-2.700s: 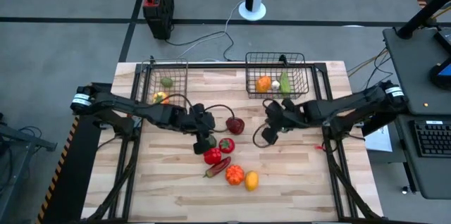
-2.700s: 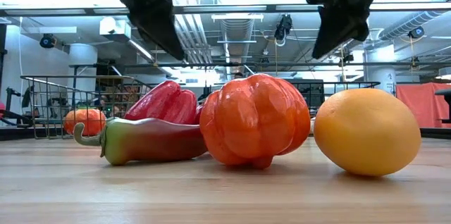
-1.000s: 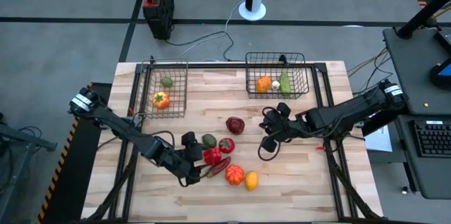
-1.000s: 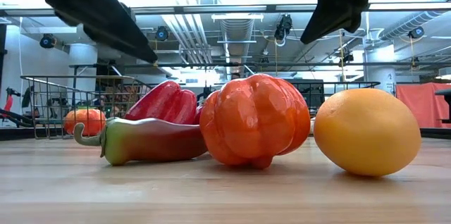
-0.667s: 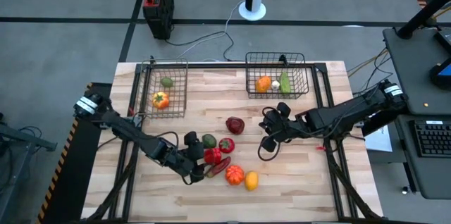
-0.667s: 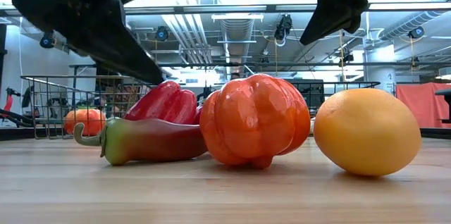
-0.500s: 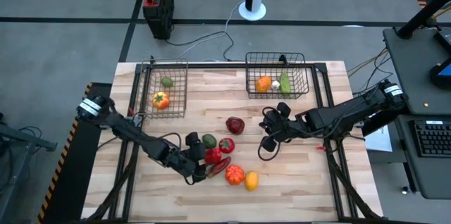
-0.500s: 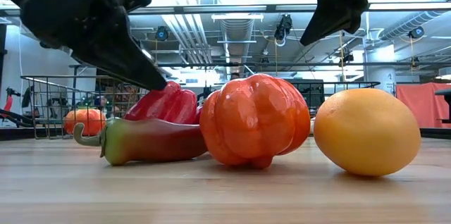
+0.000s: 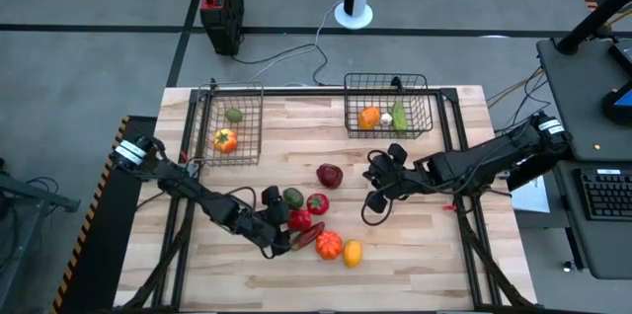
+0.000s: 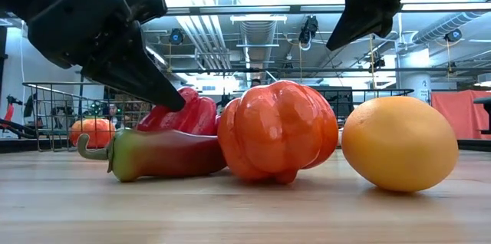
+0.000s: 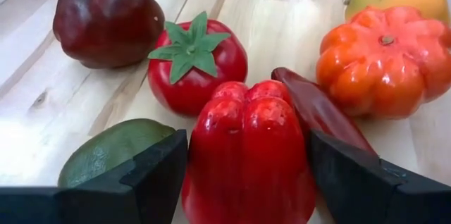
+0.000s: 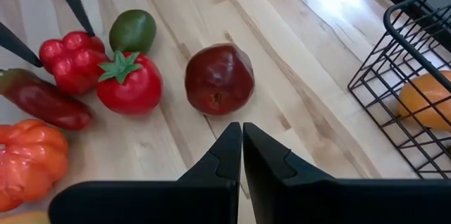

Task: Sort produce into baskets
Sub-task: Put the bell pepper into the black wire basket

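Loose produce lies at the table's middle: a red bell pepper [image 11: 246, 122], a dark red chili [image 11: 317, 111], an orange pumpkin-shaped piece [image 11: 384, 58], a tomato [image 11: 197, 62], a maroon apple [image 11: 106, 16], a green avocado [image 11: 106, 150] and a yellow-orange fruit [image 9: 353, 253]. My left gripper [image 9: 294, 223] is open and low, one finger on each side of the bell pepper. My right gripper [image 9: 375, 196] hangs shut above the table, right of the apple [image 12: 218, 79]. Two wire baskets [image 9: 212, 121] [image 9: 387, 92] at the far side hold a few pieces. My left gripper comes slanting down from the table's left, one finger [image 11: 155, 175] at the bell pepper's avocado side and the other [image 11: 345, 175] over the chili. Whether either finger touches the pepper, I cannot tell. The pepper lies on the table.
A black box with a red top [image 9: 221, 3] and a white pole base [image 9: 354, 13] stand on the floor beyond the table. Bare wood lies along the near edge [image 9: 326, 289] and at the right [image 9: 434, 245].
My left gripper has come down and gone a little toward the table's near edge, to the red bell pepper, until its fingers stand on either side of it. The gap between its fingers has widened.
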Controlling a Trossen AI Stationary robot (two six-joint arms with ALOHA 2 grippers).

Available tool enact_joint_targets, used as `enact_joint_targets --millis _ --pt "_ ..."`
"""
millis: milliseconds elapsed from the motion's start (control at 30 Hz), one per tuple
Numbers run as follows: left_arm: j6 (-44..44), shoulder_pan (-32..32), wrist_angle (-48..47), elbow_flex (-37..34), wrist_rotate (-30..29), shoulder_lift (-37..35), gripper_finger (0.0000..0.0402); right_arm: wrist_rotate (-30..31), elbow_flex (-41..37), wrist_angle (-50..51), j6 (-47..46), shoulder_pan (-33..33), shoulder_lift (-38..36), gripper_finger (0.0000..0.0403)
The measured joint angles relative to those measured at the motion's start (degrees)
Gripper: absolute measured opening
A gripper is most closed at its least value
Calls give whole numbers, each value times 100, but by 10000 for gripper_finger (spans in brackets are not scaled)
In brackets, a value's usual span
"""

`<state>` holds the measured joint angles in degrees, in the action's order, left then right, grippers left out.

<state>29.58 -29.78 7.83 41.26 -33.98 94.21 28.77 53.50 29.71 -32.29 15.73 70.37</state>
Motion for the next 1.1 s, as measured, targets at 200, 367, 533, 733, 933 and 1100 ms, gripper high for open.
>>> enact_joint_targets --millis 200,367,533,733,933,1100 --pt "-101 0 619 -292 -18 2 268 42 -4 -27 35 0 0 9" --pt "-125 7 660 -328 -63 4 244 132 -4 -29 38 0 0 9" --pt "-125 7 669 -342 -66 4 215 136 -4 -47 70 2 0 9" --pt "-168 7 612 -293 -62 -1 205 136 -4 -47 101 1 0 9" --pt "-728 15 286 -126 -183 -377 204 138 -4 -49 164 0 0 9" --pt "-1440 29 399 -121 -475 -889 203 152 -43 -552 623 0 2 9"
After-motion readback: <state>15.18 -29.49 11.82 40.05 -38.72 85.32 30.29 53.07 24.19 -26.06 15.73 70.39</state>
